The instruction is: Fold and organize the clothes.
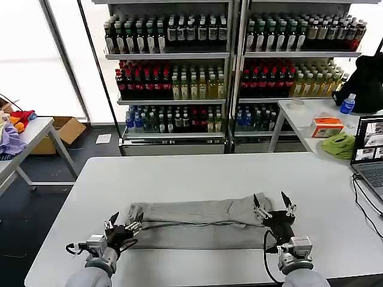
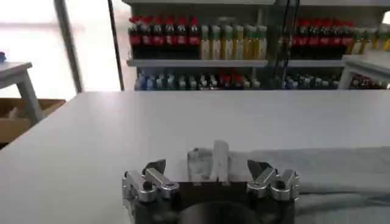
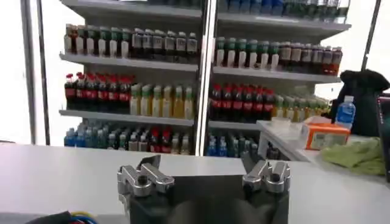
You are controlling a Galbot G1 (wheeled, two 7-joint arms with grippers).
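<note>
Your left gripper [image 1: 122,222] has its fingers spread and the raised left end of the cloth between them, not gripped; it sits at the left end of the shirt [image 1: 194,224], barely over its edge. In its wrist view [image 2: 210,176] the two dark fingertips stand apart with the grey fabric between them, not pinched. Your right gripper [image 1: 273,205] is also spread wide, tips pointing up and away from you, hanging over the right end of the shirt. Its wrist view [image 3: 204,170] looks out level at the drink shelves [image 3: 183,91], so you can judge it is raised off the cloth, not pressing it.

The shirt lies across the near middle of the white table [image 1: 197,173] as a long, narrow band, doubled over along its length, with a fold line running from end to end. So the lengthwise fold looks done, and both ends have been let go.

What is left, by my reading: the band still needs folding crosswise into a compact packet, then setting in its place. I see no other grey shirt on this table, folded or waiting. A lime-green cloth [image 1: 339,145] on the far side table is no part of the job.
</note>
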